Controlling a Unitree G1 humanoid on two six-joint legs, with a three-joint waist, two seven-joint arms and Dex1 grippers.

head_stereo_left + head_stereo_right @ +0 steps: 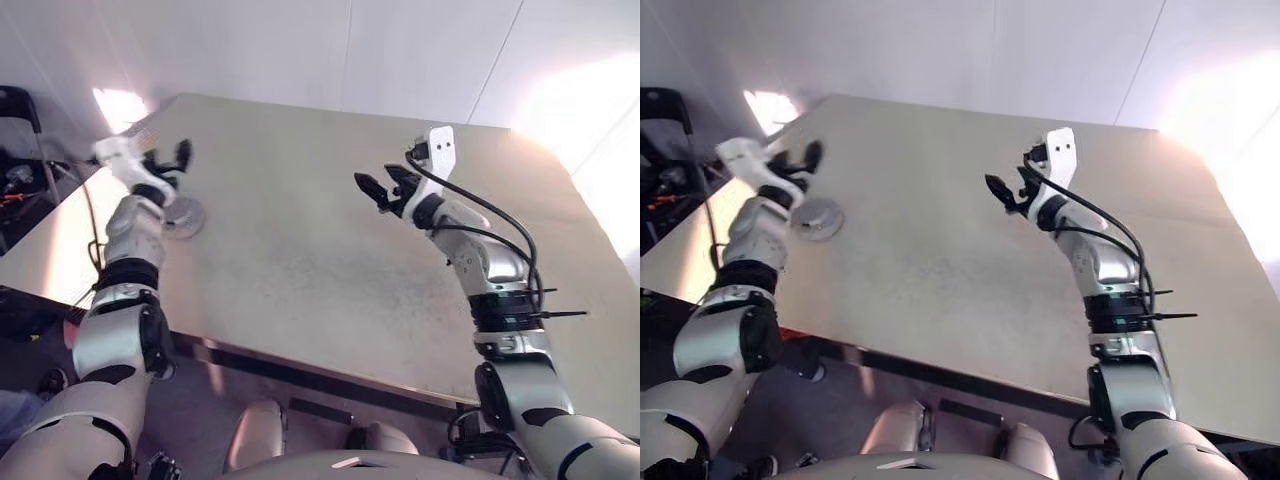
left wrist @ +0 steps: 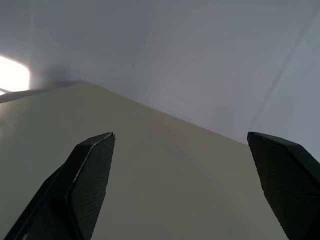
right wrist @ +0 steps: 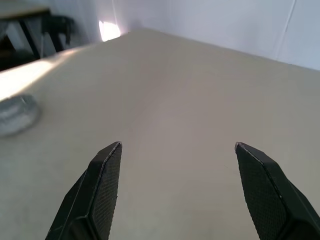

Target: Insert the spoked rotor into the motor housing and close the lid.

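Hovering released, the left pincer (image 1: pixel 795 160) has the lid (image 1: pixel 818 217) just beside it at five o'clock, nearer than the right pincer (image 1: pixel 1008 190), also released.

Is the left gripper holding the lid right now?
No. The left gripper is open and empty, while the lid lies on the table.

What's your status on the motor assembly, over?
Left gripper open, empty, raised above the lid. Right gripper open, empty, over bare table. Lid lies flat near the table's left edge; what's beneath it can't be made out. Nothing in the way.
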